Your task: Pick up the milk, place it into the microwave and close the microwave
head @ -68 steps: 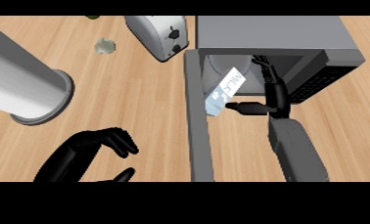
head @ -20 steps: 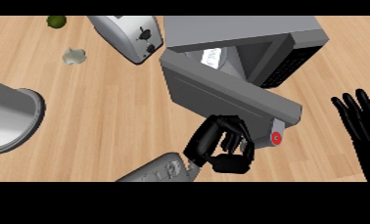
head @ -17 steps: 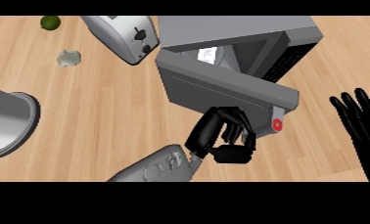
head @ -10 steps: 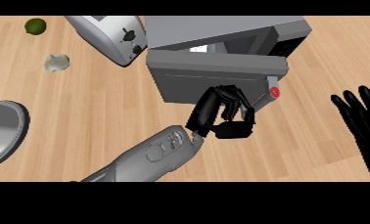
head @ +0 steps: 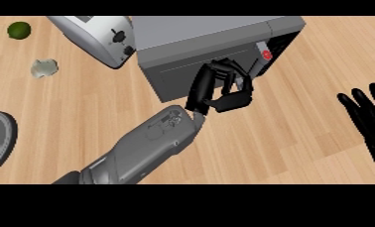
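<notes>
Change since earlier: microwave door, half open a second ago, now lies nearly flat against the oven front; the left hand has travelled up with it.

Head view
Left hand: against the door's front, near its lower right corner; fingers bent and bunched, holding nothing.
Left forearm: grey, rising from the lower edge toward the door.
Right hand: at the right edge, fingers straight and spread, resting well apart from everything.
Microwave: grey box at top centre on the wooden surface; a dark strip of its control panel shows along the right side.
Red button: on the door at the microwave's right front.
Milk: not visible; earlier it stood inside the microwave, and the door now hides that space.
Toaster: silver, just left of the microwave, tilted in view.
Lime: green, at the upper left.
Pale lump: small and greyish, below the lime; cannot tell what it is.
Grey rim: curved edge of a round thing at the left border.
</notes>
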You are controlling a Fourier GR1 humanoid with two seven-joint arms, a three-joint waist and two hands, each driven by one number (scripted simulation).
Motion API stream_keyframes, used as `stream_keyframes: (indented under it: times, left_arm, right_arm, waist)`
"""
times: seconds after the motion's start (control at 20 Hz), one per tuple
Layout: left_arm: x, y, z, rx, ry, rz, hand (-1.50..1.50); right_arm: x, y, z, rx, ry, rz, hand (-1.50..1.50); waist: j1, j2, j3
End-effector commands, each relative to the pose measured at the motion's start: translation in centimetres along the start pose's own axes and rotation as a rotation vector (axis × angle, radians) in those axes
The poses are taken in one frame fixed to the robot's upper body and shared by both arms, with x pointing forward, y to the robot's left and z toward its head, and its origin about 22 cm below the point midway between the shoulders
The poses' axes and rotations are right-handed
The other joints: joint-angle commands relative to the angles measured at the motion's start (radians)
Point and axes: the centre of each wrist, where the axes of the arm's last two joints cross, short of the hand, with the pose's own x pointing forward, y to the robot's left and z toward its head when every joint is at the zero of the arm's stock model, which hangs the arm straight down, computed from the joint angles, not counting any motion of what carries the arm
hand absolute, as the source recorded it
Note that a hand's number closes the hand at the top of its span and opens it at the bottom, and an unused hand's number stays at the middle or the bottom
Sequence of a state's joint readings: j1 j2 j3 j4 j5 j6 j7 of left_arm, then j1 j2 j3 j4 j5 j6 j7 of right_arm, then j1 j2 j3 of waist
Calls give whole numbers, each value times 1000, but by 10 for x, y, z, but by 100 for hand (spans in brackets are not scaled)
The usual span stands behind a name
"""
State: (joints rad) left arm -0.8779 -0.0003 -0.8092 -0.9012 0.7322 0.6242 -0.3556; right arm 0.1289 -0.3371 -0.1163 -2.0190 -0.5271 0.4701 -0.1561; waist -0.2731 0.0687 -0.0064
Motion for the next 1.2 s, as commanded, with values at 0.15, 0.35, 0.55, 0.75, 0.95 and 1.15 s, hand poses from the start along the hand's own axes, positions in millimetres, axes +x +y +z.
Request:
stream_keyframes:
  times: [0.15, 0.35, 0.55, 0.75, 0.95, 1.15]
  left_arm:
    - [10, 10, -21, 70, -44, 58, 150]
    - [4, 12, -19, 81, -62, 69, 150]
    - [5, 13, -22, 87, -76, 69, 150]
    - [2, 13, -21, 84, -97, 66, 150]
    - [-1, 15, -19, 107, -93, 95, 150]
    - [-2, 17, -22, 121, -95, 85, 150]
  right_arm:
    - [11, -2, -6, 27, -14, -5, -150]
    - [16, -5, -10, 35, -28, -6, -150]
    - [22, -7, -15, 54, -31, 6, -150]
    - [26, -10, -19, 60, -41, -1, -150]
    - [31, -12, -21, 68, -38, -7, -150]
    - [34, -13, -21, 68, -43, -5, -150]
  waist:
    - [-28, 5, 1]
    - [-30, 8, 2]
    - [-37, 13, 2]
    - [-40, 16, 3]
    - [-43, 16, 2]
    - [-53, 15, 4]
